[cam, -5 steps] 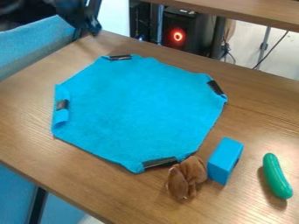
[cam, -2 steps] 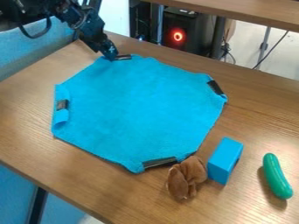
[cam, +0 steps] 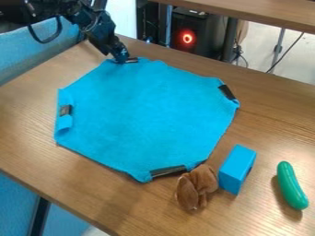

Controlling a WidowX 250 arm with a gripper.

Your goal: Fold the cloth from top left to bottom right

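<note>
The gripper (cam: 121,58) is at the upper left of the camera view, pointing down at the top corner of the blue cloth, against the dark strip there. The blue cloth (cam: 144,115) lies spread on the wooden table, with its corners turned in and dark strips showing at them. Whether any fabric is held between the fingertips is too hard to make out.
A brown plush toy (cam: 195,186) touches or nearly touches the cloth's lower edge. Beside it stands a blue block (cam: 237,169), and a green cucumber (cam: 291,185) lies farther right on the table (cam: 277,115). A wooden shelf (cam: 258,13) crosses the top right.
The arm has come down from the upper left to the cloth's top corner, then shifted slightly to the right. The cloth and the other objects look unmoved.
</note>
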